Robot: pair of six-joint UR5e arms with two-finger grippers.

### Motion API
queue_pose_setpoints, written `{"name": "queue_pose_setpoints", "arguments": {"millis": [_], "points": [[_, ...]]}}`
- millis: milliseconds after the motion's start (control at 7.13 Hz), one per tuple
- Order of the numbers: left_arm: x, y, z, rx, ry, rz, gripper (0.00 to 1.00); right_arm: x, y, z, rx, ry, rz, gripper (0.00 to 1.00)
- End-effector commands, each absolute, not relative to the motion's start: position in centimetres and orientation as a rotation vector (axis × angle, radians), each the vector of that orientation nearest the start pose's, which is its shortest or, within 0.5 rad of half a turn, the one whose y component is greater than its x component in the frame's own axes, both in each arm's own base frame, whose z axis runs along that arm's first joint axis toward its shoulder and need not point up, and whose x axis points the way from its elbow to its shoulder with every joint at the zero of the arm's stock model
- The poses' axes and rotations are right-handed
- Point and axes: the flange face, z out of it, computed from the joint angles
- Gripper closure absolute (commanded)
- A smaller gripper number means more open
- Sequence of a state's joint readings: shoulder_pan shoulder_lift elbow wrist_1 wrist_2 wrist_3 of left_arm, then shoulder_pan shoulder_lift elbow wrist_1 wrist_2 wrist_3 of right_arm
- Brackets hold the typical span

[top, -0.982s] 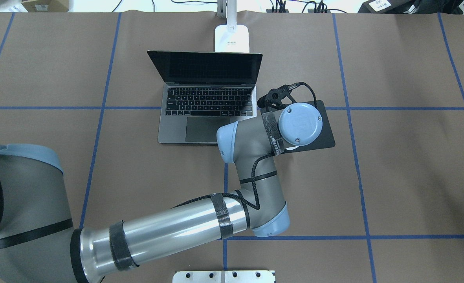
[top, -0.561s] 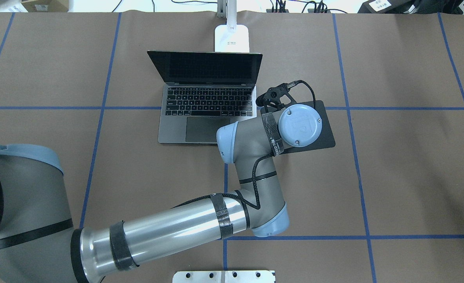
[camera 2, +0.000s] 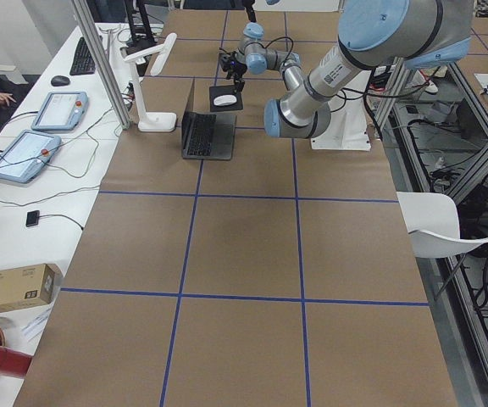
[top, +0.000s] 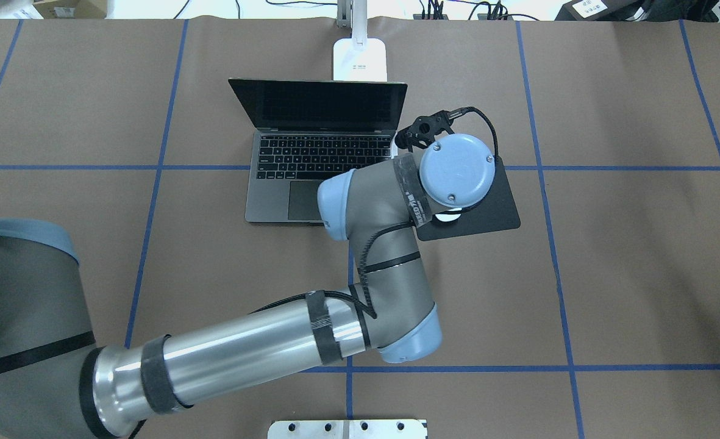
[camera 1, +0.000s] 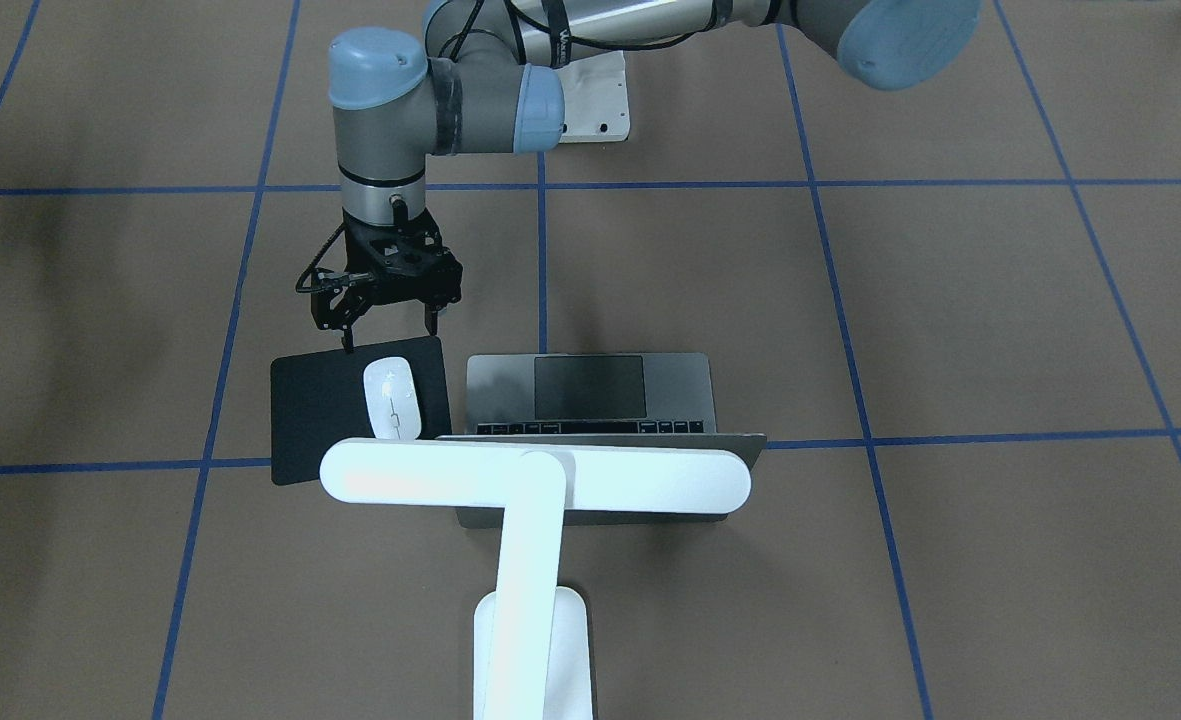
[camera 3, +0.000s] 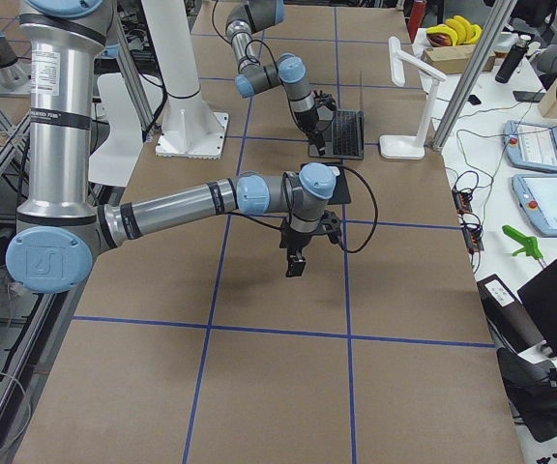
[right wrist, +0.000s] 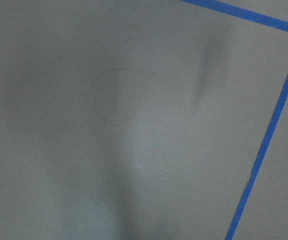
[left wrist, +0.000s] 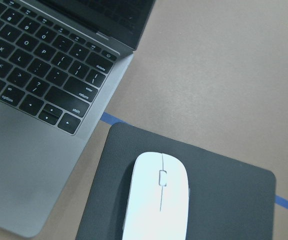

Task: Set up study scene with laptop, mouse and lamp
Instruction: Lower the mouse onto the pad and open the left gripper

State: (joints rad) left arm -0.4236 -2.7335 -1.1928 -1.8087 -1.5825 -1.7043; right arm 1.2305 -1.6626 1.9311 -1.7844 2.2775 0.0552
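The open dark-grey laptop [top: 320, 152] stands mid-table; it also shows in the front view [camera 1: 590, 385] and the left wrist view [left wrist: 39, 100]. The white mouse [camera 1: 392, 398] lies on a black pad [camera 1: 315, 420] beside the laptop, and is close up in the left wrist view [left wrist: 156, 200]. The white lamp [camera 1: 535, 475] stands behind the laptop, its base [top: 360, 58] at the far edge. My left gripper [camera 1: 390, 335] hangs open and empty well above the pad's near edge. My right gripper [camera 3: 296, 261] hovers over bare table; I cannot tell whether it is open or shut.
Brown paper with blue tape lines [top: 555, 268] covers the table. A white bolted pedestal [top: 347, 428] sits at the near edge. My left forearm [top: 244, 360] crosses the near half of the table. Tablets and cables lie on the side bench [camera 3: 540, 174].
My left wrist has risen almost straight up. The mouse stays on the pad. Laptop and lamp have not moved.
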Motion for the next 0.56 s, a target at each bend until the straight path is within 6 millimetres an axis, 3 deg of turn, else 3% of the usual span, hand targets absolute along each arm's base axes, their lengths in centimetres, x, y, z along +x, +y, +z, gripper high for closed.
{"name": "queue_pose_setpoints", "arguments": {"millis": [0,281,421], "points": [[58.7,-43.4,5.7,0.089,1.040,-0.389,0.01,-6.2,-44.6,54.9,-0.069,-0.706,-0.246,0.00],[47.4,-43.0,11.1,0.043,0.982,-0.292,0.01,-3.8,-44.9,55.4,-0.060,-0.687,-0.183,0.00],[43.0,-42.7,13.2,0.045,0.964,-0.252,0.01,-2.4,-45.1,56.4,-0.066,-0.668,-0.147,0.00]]}}
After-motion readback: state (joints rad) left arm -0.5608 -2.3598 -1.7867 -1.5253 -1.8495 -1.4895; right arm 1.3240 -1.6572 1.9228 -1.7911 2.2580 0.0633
